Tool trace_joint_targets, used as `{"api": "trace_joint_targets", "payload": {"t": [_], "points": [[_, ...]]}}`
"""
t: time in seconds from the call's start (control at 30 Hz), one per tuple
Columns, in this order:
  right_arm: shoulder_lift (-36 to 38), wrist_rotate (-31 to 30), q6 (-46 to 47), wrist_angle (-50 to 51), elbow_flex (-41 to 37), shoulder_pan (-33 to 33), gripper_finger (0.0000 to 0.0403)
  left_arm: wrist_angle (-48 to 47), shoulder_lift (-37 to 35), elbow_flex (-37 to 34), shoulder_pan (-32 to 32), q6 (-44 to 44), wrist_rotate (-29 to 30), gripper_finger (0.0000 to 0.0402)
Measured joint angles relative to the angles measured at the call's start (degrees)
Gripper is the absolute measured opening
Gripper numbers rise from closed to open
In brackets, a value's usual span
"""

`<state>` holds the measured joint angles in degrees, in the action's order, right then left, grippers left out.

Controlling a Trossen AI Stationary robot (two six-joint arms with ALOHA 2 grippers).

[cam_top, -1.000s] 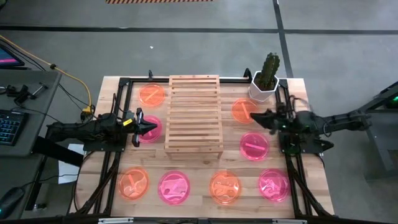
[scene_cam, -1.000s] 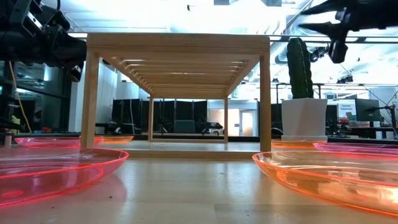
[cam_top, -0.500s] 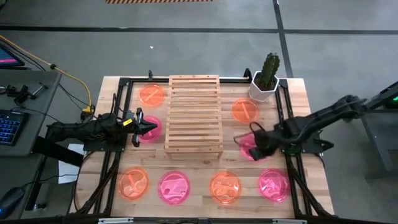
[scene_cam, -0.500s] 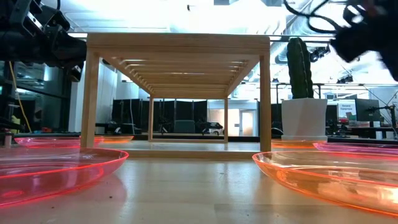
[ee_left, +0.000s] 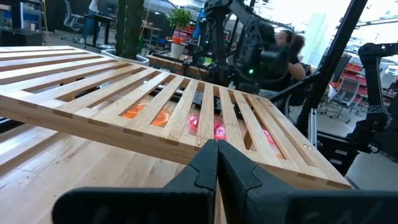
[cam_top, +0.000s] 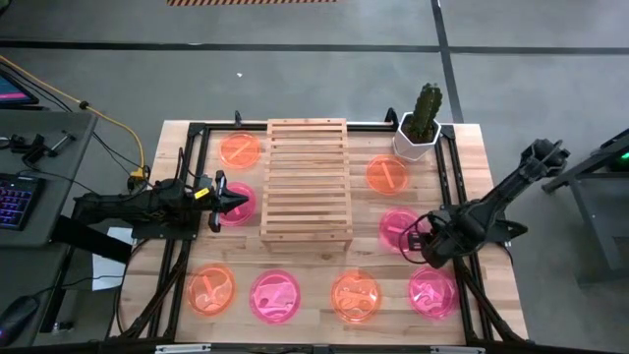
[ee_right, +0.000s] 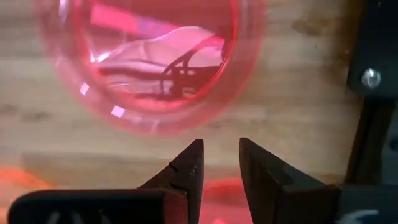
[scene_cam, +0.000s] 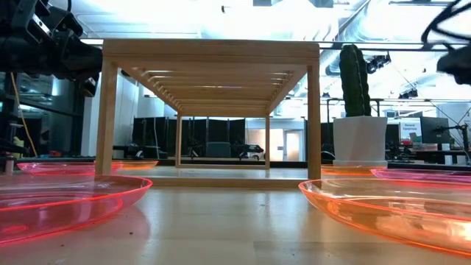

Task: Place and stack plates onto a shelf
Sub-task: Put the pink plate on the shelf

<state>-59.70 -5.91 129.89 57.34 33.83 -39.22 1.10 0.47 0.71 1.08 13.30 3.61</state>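
Eight round translucent plates lie flat on the plank table, four on each side of the slatted wooden shelf (cam_top: 307, 179). My right gripper (cam_top: 413, 243) is open a little and points down at the near rim of the pink plate (cam_top: 398, 226) in the right middle row. In the right wrist view that plate (ee_right: 155, 62) lies just ahead of the gripper (ee_right: 221, 149), clear of the fingertips. My left gripper (cam_top: 236, 202) is shut and hovers over the pink plate (cam_top: 242, 205) left of the shelf. The left wrist view shows the gripper (ee_left: 216, 149) level with the shelf's slats (ee_left: 186, 106).
A cactus in a white pot (cam_top: 421, 123) stands at the far right corner. Orange plates (cam_top: 386, 173) (cam_top: 356, 295) and a pink plate (cam_top: 432, 291) lie around my right gripper. Black frame rails (cam_top: 454, 197) run along both sides. The shelf stands on four legs (scene_cam: 109, 118), with open space beneath.
My right arm has swung from beside the far orange plate toward the table's near edge and come down, its gripper tipping downward until it stands over the near rim of the right middle pink plate. No plate has moved.
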Motion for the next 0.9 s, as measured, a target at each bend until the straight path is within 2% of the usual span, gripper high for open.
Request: {"api": "trace_joint_targets", "payload": {"t": [0.4, 0.9], "points": [[0.07, -0.97, 0.62, -10.05, -10.80, 3.52, 0.0083, 0.00, 0.00, 0.00, 0.00, 0.00, 0.00, 0.0000], [0.15, -2.81, -0.36, -11.71, -12.08, 3.60, 0.0082, 0.00, -0.02, -0.02, 0.02, 0.00, 0.00, 0.0000]]}}
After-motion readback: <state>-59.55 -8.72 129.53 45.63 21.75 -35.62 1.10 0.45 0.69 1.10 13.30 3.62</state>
